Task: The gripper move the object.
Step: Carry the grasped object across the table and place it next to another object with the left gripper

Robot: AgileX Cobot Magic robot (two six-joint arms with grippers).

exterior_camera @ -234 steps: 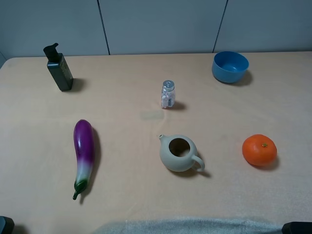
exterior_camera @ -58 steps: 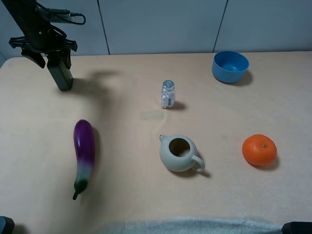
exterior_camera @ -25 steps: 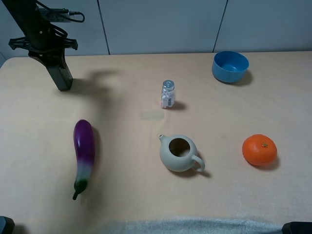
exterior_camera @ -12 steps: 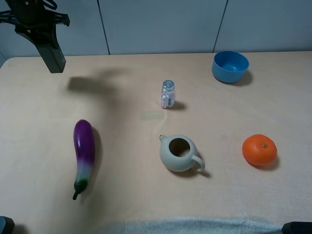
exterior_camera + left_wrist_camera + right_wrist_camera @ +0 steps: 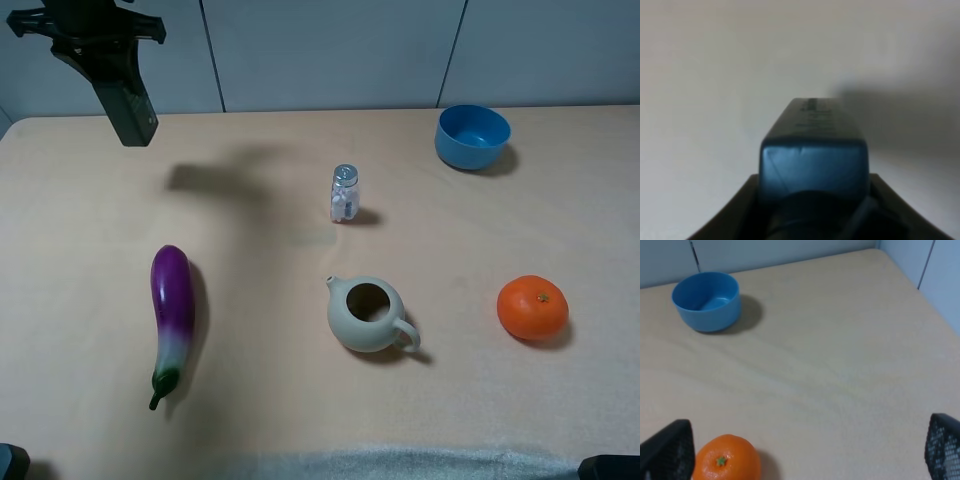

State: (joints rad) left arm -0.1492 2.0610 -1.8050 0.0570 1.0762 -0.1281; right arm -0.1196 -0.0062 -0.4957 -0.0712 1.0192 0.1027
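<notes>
Eggplant, shaker, teapot, orange and blue bowl — all well apart on the table

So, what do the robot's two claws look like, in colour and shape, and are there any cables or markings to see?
The left claw is matte black, with a wide crossbar above two dark fingers; I see no cable or marking on it. Of the right claw only the fingertips show: black and flat, with a fine grid texture on the pads.

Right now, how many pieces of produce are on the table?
2: the eggplant lies at front left, and the orange sits to the right of the teapot. None appears hidden.
</notes>
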